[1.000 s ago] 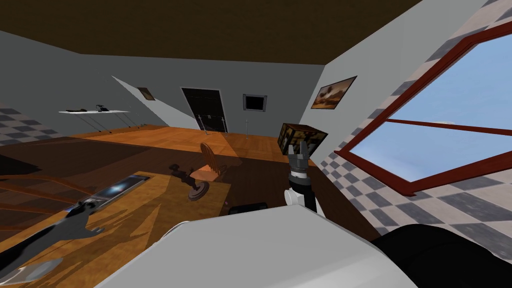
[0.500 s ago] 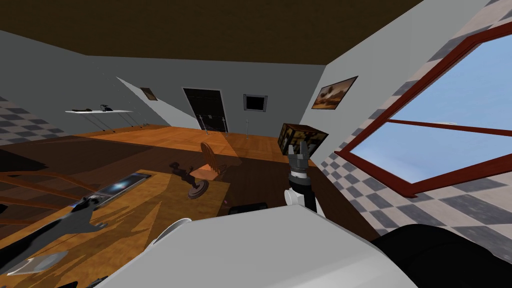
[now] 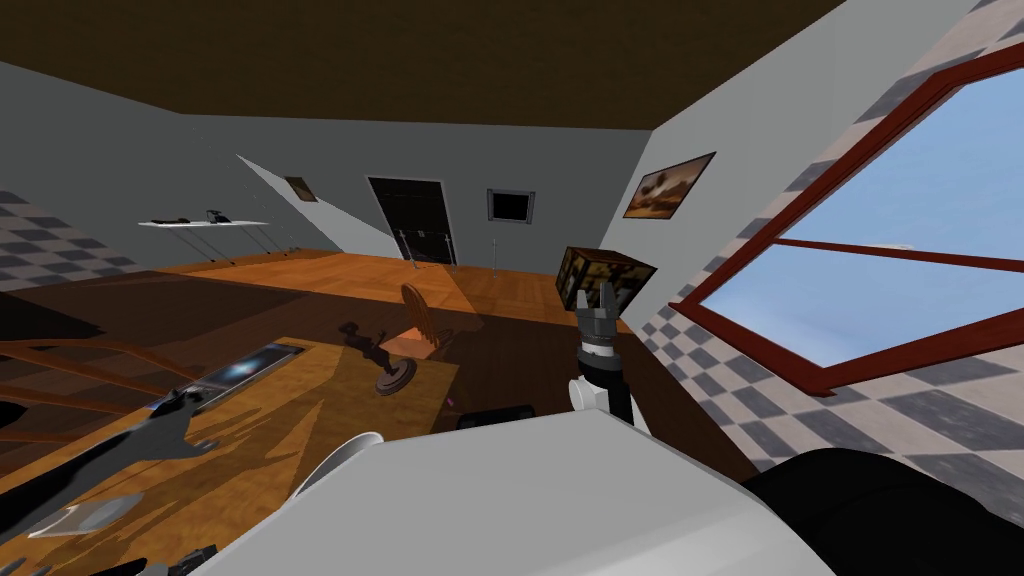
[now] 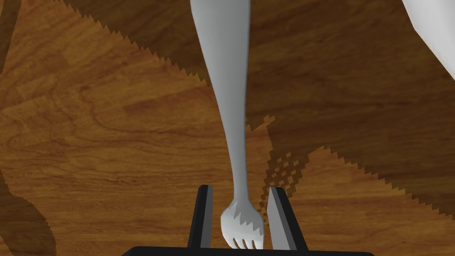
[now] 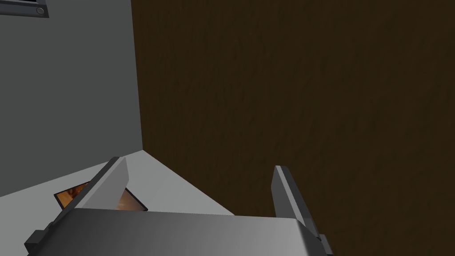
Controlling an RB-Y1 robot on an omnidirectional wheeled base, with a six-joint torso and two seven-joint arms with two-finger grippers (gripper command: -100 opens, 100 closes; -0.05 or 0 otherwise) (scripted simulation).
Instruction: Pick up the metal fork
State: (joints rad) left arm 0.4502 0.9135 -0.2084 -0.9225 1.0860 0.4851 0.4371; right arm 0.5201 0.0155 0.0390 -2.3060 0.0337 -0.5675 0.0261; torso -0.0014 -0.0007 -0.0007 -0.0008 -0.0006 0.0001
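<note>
The fork [image 4: 235,133] is plain light grey. Its tines sit between the fingers of my left gripper [image 4: 240,187] and its handle runs away from the hand, widening toward the end. The two fingers stand narrow, with a gap on each side of the fork's head, not shut on it. Under it is the wooden table top [image 4: 111,146], with jagged shadows across it. In the head view the fork's long grey shape [image 3: 100,470] stretches over the table at the lower left. My right gripper [image 3: 600,298] is raised in front of the chest, open with nothing between its fingers [image 5: 113,178].
On the wooden table [image 3: 300,400] lie a flat dark glossy slab [image 3: 240,370] and a dark object on a round base [image 3: 390,375]. A wooden chair [image 3: 420,320] stands beyond. A patterned box [image 3: 605,275] is behind the right gripper. A large window takes up the right wall.
In the head view the fork's grey shape has stayed in place relative to the slab on the table. My view has turned slightly. The right arm has not moved.
</note>
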